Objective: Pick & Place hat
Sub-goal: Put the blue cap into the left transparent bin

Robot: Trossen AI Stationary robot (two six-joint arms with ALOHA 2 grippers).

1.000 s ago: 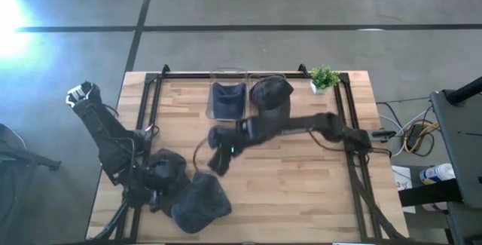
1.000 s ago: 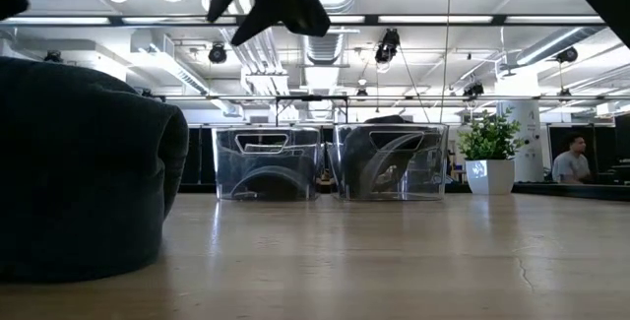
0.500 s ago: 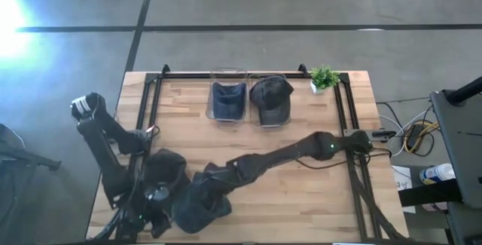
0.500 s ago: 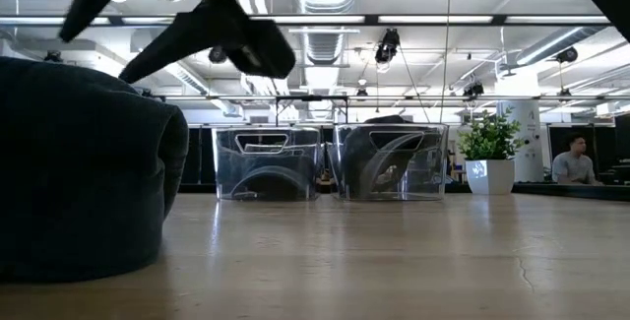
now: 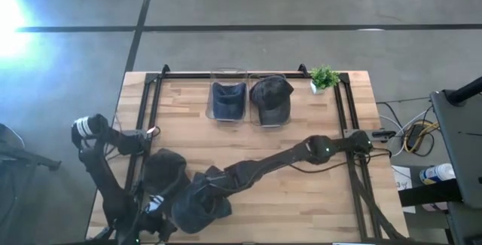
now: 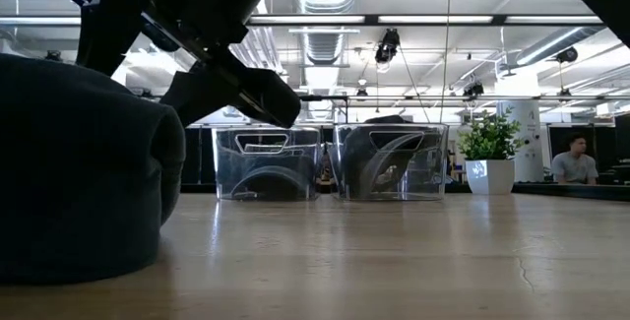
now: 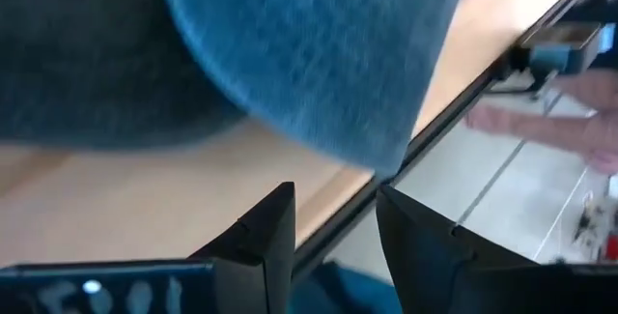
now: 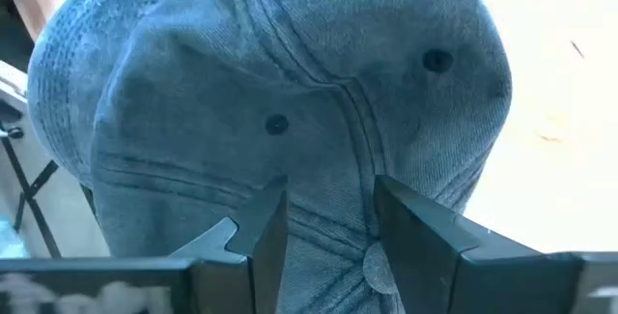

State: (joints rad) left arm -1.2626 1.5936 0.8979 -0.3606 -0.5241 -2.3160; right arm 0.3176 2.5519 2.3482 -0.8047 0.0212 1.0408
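Blue denim hat [image 5: 202, 203] lies near the front edge of the desk [image 5: 301, 192], left of centre, w/ the right gripper [image 5: 213, 182] right on top of it. In the right wrist view the two fingers [image 8: 256, 235] are spread apart, straddling the crown just short of the top button [image 8: 379, 271]; nothing pinched yet.

Hat looks like a soft washed-denim cap: stitched panel seams, small eyelets [image 8: 438, 60], crown bulging up. In the low view it's a big dark lump [image 6: 79, 172] at the left, sitting on the wood.

Left gripper [image 7: 333, 227] is coming down at the front edge beside the hat, fingers parted w/ a gap between, holding nothing.

At the back edge, two clear bins: left bin [image 5: 228, 102] w/ a blue hat, right bin [image 5: 269, 102] w/ a darker hat. Small potted plant [image 5: 324, 78] near the back-right corner.

Hard to make out: left wrist view is blurred, hat only a blue smear [image 7: 309, 53]. From above, the right arm covers part of the hat; brim not clear. Low view cuts the hat off at the left.
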